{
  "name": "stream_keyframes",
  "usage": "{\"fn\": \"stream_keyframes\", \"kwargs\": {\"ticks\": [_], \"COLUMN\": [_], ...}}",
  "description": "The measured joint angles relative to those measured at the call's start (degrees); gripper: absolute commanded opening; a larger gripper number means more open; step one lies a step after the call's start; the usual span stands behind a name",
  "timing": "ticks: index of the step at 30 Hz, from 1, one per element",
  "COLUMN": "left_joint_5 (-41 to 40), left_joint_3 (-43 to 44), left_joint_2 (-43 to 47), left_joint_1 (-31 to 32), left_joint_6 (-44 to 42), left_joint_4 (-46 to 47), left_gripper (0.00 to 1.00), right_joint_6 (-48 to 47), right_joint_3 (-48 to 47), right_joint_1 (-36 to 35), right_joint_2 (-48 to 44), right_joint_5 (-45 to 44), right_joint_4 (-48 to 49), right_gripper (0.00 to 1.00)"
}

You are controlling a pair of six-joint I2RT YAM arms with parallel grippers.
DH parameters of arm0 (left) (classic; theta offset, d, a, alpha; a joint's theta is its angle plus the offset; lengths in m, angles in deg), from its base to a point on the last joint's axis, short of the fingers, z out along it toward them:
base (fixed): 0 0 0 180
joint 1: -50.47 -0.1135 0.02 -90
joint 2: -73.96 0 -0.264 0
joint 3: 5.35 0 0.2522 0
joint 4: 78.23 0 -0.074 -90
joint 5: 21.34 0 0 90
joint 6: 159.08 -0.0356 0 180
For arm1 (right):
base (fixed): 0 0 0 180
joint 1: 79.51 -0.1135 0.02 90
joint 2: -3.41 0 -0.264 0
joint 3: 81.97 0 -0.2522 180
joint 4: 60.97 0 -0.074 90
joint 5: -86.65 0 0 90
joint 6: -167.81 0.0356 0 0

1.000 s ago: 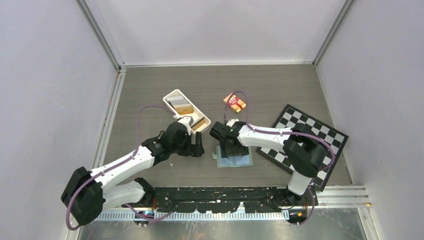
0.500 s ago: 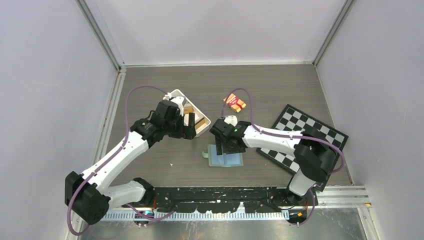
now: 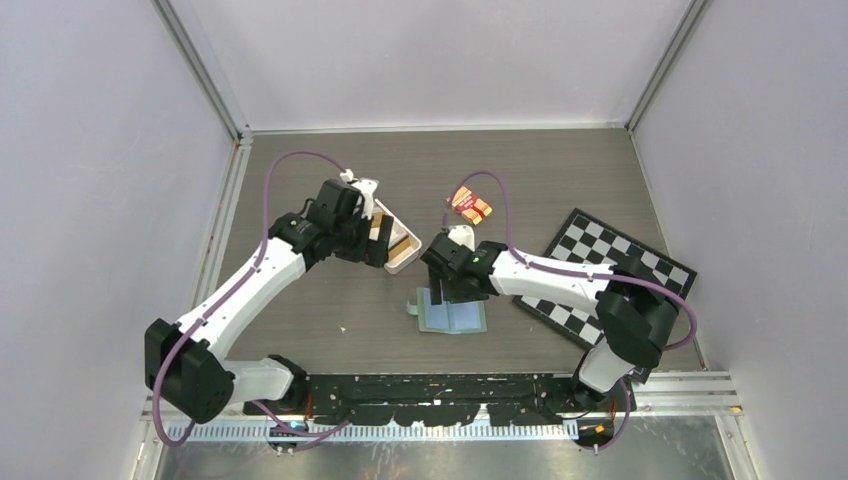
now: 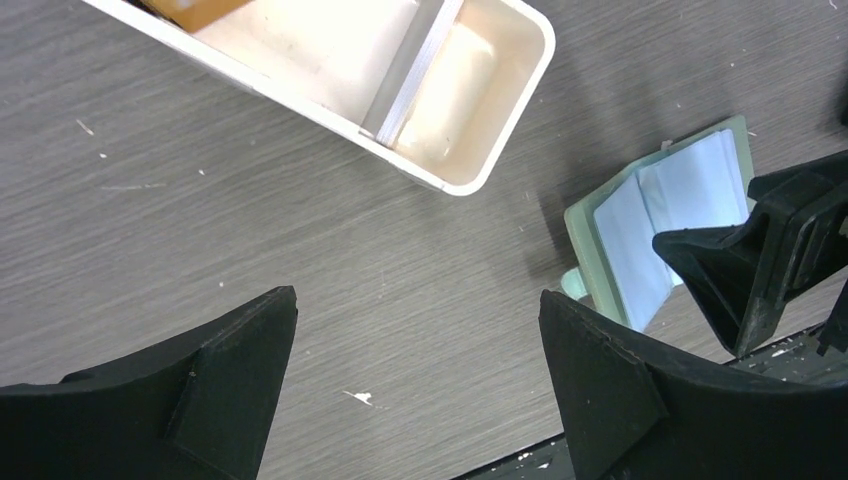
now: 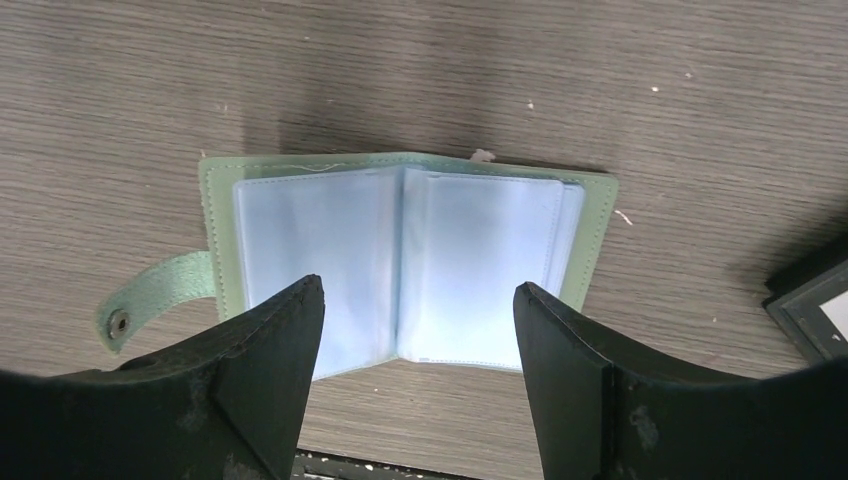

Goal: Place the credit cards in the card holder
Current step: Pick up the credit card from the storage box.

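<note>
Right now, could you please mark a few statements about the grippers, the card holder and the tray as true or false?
1. The card holder lies open on the table. True.
2. The left gripper holds a card. False: it is open and empty, near the white tray.
3. The right gripper is open above the card holder. True.
4. The orange-and-red packet lies in the white tray. False: it lies on the table, apart from the tray.
</note>
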Motion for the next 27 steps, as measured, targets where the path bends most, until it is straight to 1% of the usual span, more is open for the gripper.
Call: {"fn": "stream_keyframes", "kwargs": {"ticks": [3,6,10,14,19,27], "left_joint_5": [-0.2,-0.9,-0.5,2.7,4.5,7.0], "left_joint_3": [1.3,1.8,3.6,8.0,14.4,18.3], "left_joint_2": [-1.1,-2.4,-6.4,-12.7,-21.7,-32.2], "left_joint_1": [-0.8,-2.0,-3.4,-3.7,-3.7,-3.7], "left_joint_6": [-2.2,-4.9,-8.5,-10.6,-12.2,-13.7], "left_joint_4": [0.0,0.2,0.8,1.8,3.0,3.7], "left_gripper": [0.92,0.89,0.81,0.78,0.72,0.66], "right_joint_6": [-0.2,-0.5,-1.5,-2.6,-3.6,-4.0], "right_joint_3": [0.3,1.1,3.1,5.9,8.8,11.9], "right_joint_1": [0.0,0.5,2.1,5.0,7.5,9.6], "right_joint_2": [0.0,-0.7,-2.8,-4.5,-4.9,-5.9], "right_joint_5": [0.6,1.4,3.7,8.0,11.8,17.6], "right_joint_4": [1.4,2.8,5.7,10.3,14.2,19.3], "right_gripper": [0.75,0.75,0.75,0.75,0.75,0.75]}}
